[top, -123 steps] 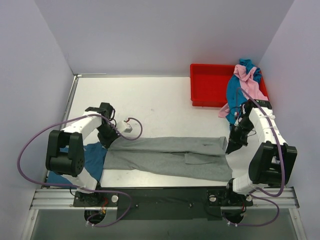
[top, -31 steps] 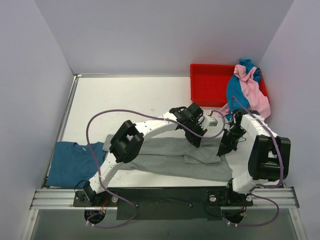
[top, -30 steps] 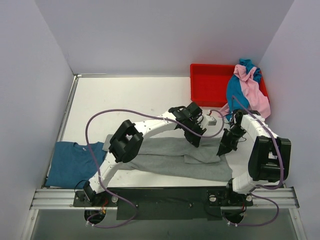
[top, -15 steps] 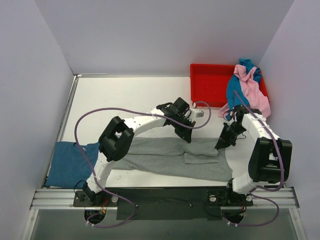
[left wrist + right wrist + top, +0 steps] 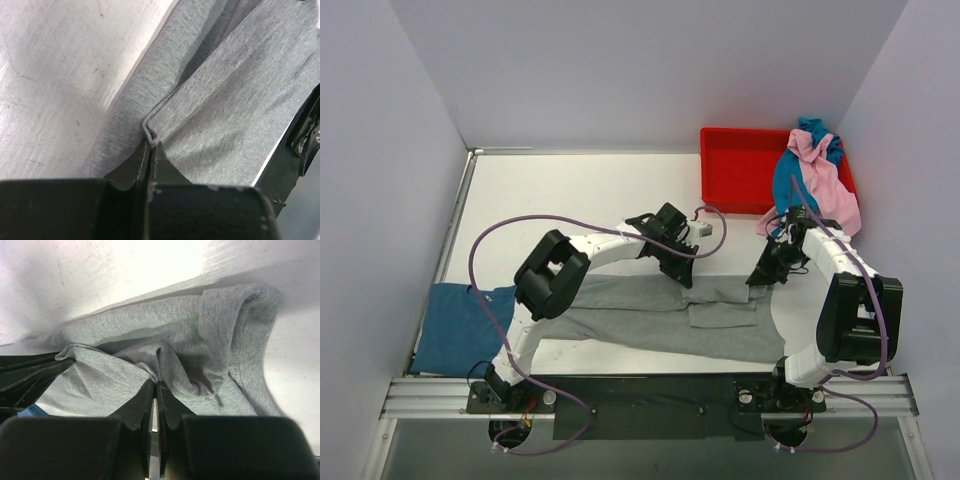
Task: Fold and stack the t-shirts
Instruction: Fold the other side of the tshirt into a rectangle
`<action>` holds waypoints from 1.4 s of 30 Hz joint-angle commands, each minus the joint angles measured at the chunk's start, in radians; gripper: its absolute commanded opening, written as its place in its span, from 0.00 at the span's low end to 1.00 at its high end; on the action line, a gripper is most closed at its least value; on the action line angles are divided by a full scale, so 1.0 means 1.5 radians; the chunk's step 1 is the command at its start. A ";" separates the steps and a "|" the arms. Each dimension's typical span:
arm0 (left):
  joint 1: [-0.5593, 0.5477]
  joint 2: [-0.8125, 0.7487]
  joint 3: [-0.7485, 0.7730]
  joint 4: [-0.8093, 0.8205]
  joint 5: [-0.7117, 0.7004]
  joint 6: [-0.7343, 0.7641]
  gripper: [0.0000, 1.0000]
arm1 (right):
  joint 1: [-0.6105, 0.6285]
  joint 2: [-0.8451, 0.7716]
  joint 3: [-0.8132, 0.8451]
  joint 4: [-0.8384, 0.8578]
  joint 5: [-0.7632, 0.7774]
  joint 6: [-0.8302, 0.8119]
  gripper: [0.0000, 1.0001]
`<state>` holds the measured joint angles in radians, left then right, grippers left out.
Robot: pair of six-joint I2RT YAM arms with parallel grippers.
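The grey shirt (image 5: 640, 320) lies long across the near side of the bench (image 5: 570, 200) and looks half folded. The left hand (image 5: 150, 149) is pinched tight on its far edge, and the right hand (image 5: 154, 388) is pinched tight on a bunch at the right end. Next, I think both hands should carry the cloth over together and lay it flat; from above, the arms hide both grips.

Grey t-shirt (image 5: 660, 318) lies as a long folded strip across the near half of the table (image 5: 570, 190). Left gripper (image 5: 685, 277) is down on its far edge mid-span, and right gripper (image 5: 757, 279) is at its far right corner. Finger state is too small to read. Dark blue t-shirt (image 5: 460, 328) lies flat at near left. Pink t-shirt (image 5: 817, 162) and teal t-shirt (image 5: 786, 188) are draped over the right end of the red bin (image 5: 735, 175).
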<state>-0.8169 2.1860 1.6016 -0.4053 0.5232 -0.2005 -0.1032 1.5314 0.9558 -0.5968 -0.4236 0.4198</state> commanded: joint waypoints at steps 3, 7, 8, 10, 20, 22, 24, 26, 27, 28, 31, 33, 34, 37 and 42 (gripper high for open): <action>-0.015 -0.039 0.013 0.023 0.008 0.014 0.01 | -0.003 0.012 -0.010 -0.020 0.011 -0.008 0.15; -0.020 -0.039 0.024 0.003 -0.003 0.028 0.07 | 0.001 -0.015 0.022 -0.068 0.046 -0.024 0.31; -0.020 -0.041 0.031 -0.013 -0.015 0.031 0.08 | 0.003 -0.039 0.031 -0.078 0.079 -0.025 0.33; -0.020 -0.042 0.041 -0.035 -0.034 0.046 0.08 | 0.014 -0.077 0.037 -0.109 0.125 -0.017 0.36; -0.033 -0.039 0.044 -0.039 -0.030 0.055 0.09 | 0.161 -0.182 -0.017 -0.004 0.093 0.092 0.00; -0.033 -0.041 0.043 -0.038 -0.031 0.053 0.09 | 0.161 -0.147 -0.034 0.027 0.070 0.102 0.00; -0.034 -0.043 0.038 -0.034 -0.030 0.052 0.09 | 0.158 -0.098 -0.042 0.028 0.079 0.103 0.00; -0.034 -0.046 0.033 -0.033 -0.036 0.053 0.09 | 0.139 -0.053 -0.062 0.027 0.089 0.104 0.00; -0.034 -0.048 0.030 -0.030 -0.041 0.056 0.09 | 0.131 -0.033 -0.082 0.028 0.089 0.107 0.00; -0.034 -0.049 0.029 -0.030 -0.045 0.058 0.09 | 0.113 -0.024 -0.089 0.028 0.091 0.109 0.00; -0.033 -0.050 0.024 -0.030 -0.057 0.061 0.09 | 0.085 -0.012 -0.127 0.021 0.110 0.119 0.00; -0.033 -0.049 0.026 -0.030 -0.059 0.063 0.09 | 0.071 -0.013 -0.144 0.019 0.110 0.117 0.00; -0.032 -0.048 0.028 -0.030 -0.060 0.066 0.09 | 0.071 -0.013 -0.151 0.021 0.110 0.115 0.00; -0.030 -0.048 0.047 -0.046 -0.064 0.078 0.17 | 0.072 -0.019 -0.149 0.019 0.110 0.107 0.00; -0.022 -0.057 0.100 -0.099 -0.044 0.128 0.44 | 0.072 -0.051 -0.102 -0.018 0.122 0.086 0.00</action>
<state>-0.8627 2.1841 1.6554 -0.4957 0.4431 -0.0811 0.0067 1.5108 0.7521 -0.5339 -0.3004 0.5777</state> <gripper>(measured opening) 0.388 0.001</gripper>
